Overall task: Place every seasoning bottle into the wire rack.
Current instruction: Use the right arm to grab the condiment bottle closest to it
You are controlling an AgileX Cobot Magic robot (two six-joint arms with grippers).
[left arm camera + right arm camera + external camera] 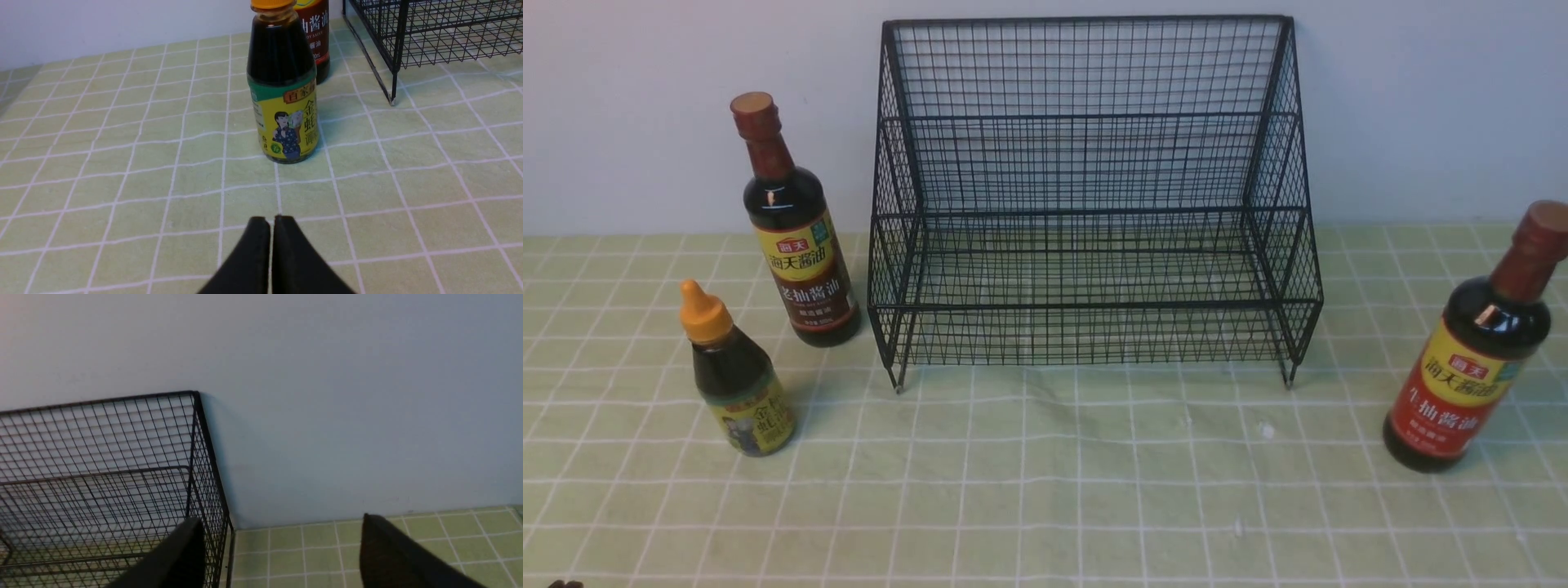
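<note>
Green-checked table [1045, 490], rack [1086, 204] bare: brown bottle [800, 253] and short bottle [739, 376] stood left, red bottle [1470, 367] right, seemingly split between arms; left jaws pressed together, right jaws spread, empty.

"海天" and "海天酱油" printed on brown-label tall bottle [799, 245], "老抽酱油" read beneath; same brand printed on red-label tall bottle [1470, 367], "生抽酱油" read beneath; "金" made out on short bottle [286, 118], rest of label unclear

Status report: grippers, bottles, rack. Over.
Left gripper shut, empty, facing short bottle. Right gripper open, empty, well short of wire rack. Brown-label bottle, red-label bottle, short one: upright on cloth, none racked. Rack front unobstructed.
</note>
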